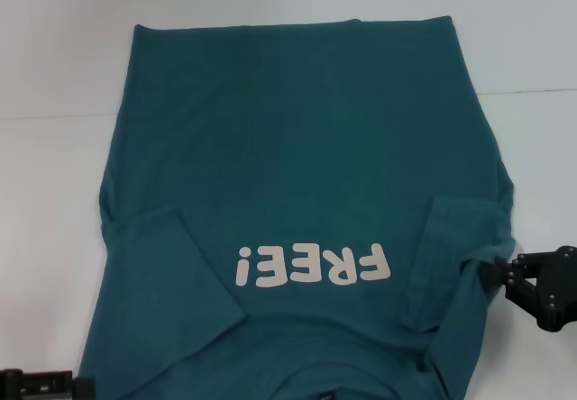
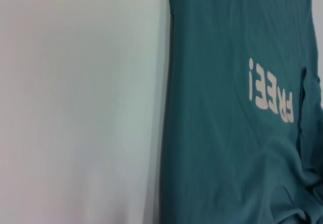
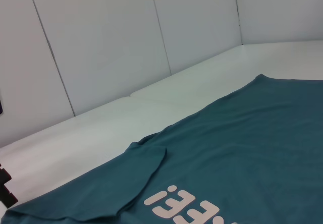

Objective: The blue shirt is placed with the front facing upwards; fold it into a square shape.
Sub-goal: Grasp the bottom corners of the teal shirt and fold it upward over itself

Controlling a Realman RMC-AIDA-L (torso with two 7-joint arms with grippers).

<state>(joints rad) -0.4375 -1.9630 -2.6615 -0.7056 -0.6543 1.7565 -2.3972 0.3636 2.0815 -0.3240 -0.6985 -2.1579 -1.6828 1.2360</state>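
Observation:
The blue shirt [image 1: 297, 166] lies flat on the white table, front up, with its white "FREE!" lettering [image 1: 313, 265] near my side and the hem at the far end. Both short sleeves are folded inward over the body, one [image 1: 171, 274] on the left and one [image 1: 451, 256] on the right. My right gripper [image 1: 505, 274] sits at the shirt's right edge, beside the folded sleeve, where the cloth is rumpled. My left gripper [image 1: 41, 385] shows only as a dark part off the shirt's near left corner. The wrist views show the shirt [image 2: 227, 133] [image 3: 252, 143] and, at the left edge of the right one, my left gripper's dark fingertips.
The white table [image 1: 54, 193] runs wide on the left of the shirt and beyond its hem. A narrower strip [image 1: 541, 148] lies to the right. Pale wall panels [image 3: 101, 42] stand behind the table's far side.

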